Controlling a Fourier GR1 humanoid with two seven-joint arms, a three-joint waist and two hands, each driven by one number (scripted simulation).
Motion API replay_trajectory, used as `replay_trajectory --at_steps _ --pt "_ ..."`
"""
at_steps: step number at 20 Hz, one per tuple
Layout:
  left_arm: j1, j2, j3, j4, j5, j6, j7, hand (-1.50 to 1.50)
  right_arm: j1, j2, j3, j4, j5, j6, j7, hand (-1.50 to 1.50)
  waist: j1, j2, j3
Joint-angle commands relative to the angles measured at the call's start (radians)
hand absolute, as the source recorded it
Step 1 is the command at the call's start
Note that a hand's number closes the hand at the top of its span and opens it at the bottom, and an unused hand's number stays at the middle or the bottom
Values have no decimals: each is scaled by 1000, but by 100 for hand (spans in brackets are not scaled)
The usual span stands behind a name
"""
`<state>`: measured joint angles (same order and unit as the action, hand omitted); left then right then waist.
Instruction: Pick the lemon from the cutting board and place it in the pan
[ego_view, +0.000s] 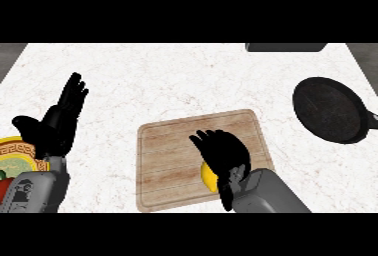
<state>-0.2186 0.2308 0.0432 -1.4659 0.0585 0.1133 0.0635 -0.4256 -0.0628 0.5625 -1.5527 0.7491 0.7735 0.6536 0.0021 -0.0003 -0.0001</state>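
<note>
A yellow lemon lies on the wooden cutting board near the counter's front. My right hand is directly over it, fingers stretched out past its far side and hiding most of it; only its left side shows. The fingers are not yet closed around the lemon. The black pan sits on the counter at the right, well apart from the board, with nothing in it. My left hand rests open at the left edge, fingers up.
A patterned plate with food shows at the lower left, partly behind my left forearm. A dark object lies at the counter's far edge, upper right. White marbled counter surrounds the board.
</note>
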Motion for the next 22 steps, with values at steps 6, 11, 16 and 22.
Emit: replay_trajectory --at_steps 6,11,16,22 --pt "-10 -7 27 1 -1 -21 7 0 30 -54 30 10 26 39 -194 150 -3 0 0" --pt "33 -10 27 -28 -12 -38 4 0 29 52 95 153 146 -112 -225 150 3 0 0" --pt "8 -26 13 -48 -37 -32 58 0 15 15 15 133 174 -101 -305 150 1 0 0" --pt "42 -18 49 -22 -11 -44 -10 0 283 51 13 -142 225 -237 -59 150 -22 -10 0"
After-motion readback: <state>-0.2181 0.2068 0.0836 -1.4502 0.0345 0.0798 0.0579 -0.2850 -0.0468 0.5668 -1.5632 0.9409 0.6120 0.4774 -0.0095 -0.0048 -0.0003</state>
